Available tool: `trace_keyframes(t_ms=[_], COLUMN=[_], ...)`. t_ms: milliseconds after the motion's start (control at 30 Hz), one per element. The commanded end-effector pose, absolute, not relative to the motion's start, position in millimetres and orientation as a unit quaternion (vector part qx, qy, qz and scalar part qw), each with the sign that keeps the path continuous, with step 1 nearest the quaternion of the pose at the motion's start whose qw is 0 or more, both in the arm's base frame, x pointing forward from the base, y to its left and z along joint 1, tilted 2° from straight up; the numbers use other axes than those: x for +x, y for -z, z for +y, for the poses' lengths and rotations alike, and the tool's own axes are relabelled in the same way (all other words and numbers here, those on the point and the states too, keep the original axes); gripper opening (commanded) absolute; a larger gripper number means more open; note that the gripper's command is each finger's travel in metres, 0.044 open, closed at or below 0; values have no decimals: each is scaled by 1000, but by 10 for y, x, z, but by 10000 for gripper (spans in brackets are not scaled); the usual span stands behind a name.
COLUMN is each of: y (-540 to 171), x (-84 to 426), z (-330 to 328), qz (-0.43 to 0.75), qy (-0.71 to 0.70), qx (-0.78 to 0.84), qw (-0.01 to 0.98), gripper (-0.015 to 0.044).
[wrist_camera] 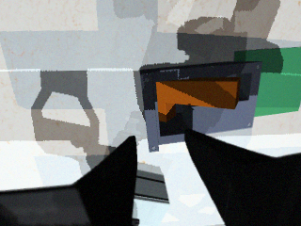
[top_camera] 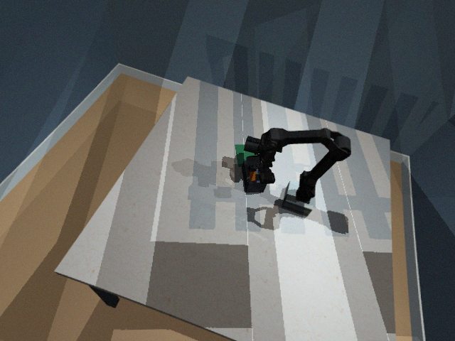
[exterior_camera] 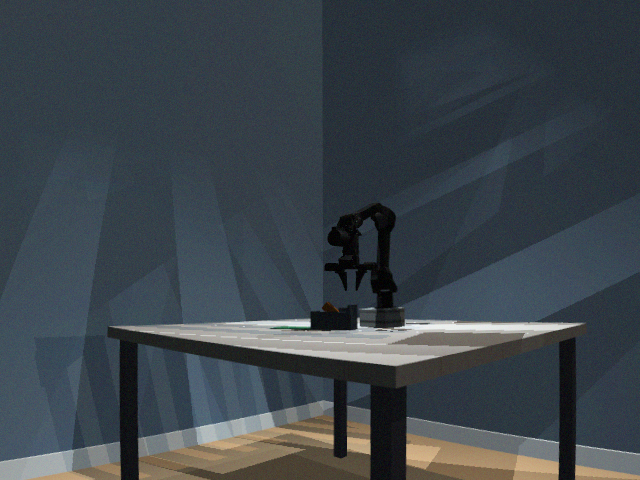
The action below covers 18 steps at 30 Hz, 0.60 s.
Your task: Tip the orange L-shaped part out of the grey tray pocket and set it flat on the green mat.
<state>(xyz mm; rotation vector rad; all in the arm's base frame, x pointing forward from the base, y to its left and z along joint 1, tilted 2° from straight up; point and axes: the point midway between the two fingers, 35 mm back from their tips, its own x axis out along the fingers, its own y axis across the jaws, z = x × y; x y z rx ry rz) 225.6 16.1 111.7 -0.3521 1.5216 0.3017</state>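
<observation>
part (wrist_camera: 198, 94) tipped in tray (wrist_camera: 202, 127) pocket, mat (wrist_camera: 277, 89) beside tray, claw (exterior_camera: 351, 281) above

Matte black arm (exterior_camera: 383, 242), pointed claw (exterior_camera: 350, 279)

Orange L-shaped part (wrist_camera: 198, 94) tilted in the pocket of the grey tray (wrist_camera: 207, 124): one end raised above the rim (seen in the exterior view), foot end sunk. Green mat (wrist_camera: 277, 89) lies flat, just beside the tray.

A pale tabletop (exterior_camera: 454, 338) streaked with light and shadow stood on dark legs (exterior_camera: 387, 428) over a wooden floor (exterior_camera: 258, 454), with blue-grey walls (exterior_camera: 155, 155) behind.
</observation>
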Motion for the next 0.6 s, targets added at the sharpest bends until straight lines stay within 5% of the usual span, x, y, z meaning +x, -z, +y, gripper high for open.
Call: trace_keyframes(t_ms=[0,567], y=[-1179,-1139], x=[2269,2253], z=[166,159], qz=[678,683], qy=[-139,-135], qx=[-159,-158], qw=[704,700], gripper=[180,180])
